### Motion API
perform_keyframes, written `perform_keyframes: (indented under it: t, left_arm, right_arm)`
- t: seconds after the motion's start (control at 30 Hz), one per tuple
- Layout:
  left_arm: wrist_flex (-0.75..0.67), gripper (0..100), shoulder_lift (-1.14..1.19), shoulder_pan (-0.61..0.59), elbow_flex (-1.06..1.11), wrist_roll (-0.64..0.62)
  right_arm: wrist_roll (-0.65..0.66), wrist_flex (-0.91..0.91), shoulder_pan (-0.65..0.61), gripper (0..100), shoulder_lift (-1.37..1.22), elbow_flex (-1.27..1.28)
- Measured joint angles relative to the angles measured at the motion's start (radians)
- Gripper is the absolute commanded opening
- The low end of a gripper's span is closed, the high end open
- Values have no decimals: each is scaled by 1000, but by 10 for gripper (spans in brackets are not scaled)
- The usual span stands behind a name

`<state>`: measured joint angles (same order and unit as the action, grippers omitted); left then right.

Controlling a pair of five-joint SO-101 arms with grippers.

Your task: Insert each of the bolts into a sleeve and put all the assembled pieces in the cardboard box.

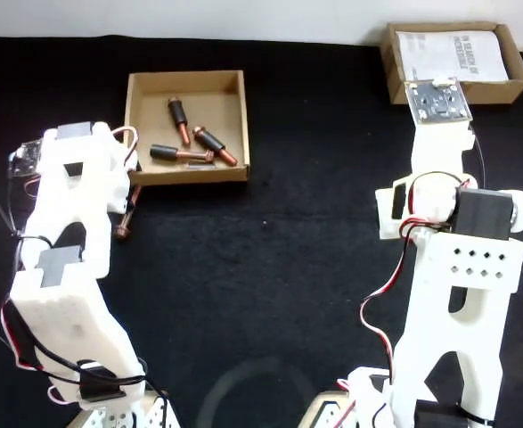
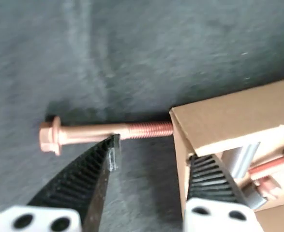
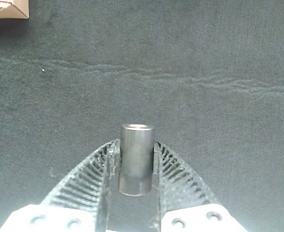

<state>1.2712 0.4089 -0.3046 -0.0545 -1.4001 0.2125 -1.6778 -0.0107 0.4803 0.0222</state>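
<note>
**Left gripper [image 2: 156,152] open at a loose bolt [image 2: 91,133]; right gripper [image 3: 136,147] holding a sleeve [image 3: 137,162]**

Ribbed black fingers [image 2: 79,186] of the left gripper are spread wide. One tip sits right at the copper bolt's shank, and the other hangs over the corner of the cardboard box [image 1: 190,174]. The bolt lies flat on the dark table [image 1: 270,267], with its flanged head pointing away from the box and its threaded end meeting the box corner. That spread probably suits a grasp at mid-shank, though the box wall looks likely to get in the way of the far finger.

The right gripper's fingers are clamped on a dark metal sleeve. One open end of the sleeve pokes out past the fingertips, apparently so the bolt can be pushed into it.

From the high view, the cardboard box sits at about 11 o'clock on the table. It holds three assembled pieces [image 1: 179,153], each a copper bolt seated in a dark sleeve, lying loose at different angles. The loose bolt rests just outside the box, at its 7 o'clock corner.

A second box [image 1: 393,53] at 1 o'clock holds a printed sheet [image 1: 448,49]. By this count one pair is not yet joined.
</note>
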Motion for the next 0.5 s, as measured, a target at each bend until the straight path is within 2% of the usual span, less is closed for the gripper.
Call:
perform_keyframes:
  t: [0.23, 0.5]
  left_arm:
    - [75, 207, -166, 43, 15, 23]
    - [153, 207, -180, 43, 52, 74]
  right_arm:
    - [6, 0, 0, 7, 0, 0]
    - [29, 0, 0, 7, 0, 0]
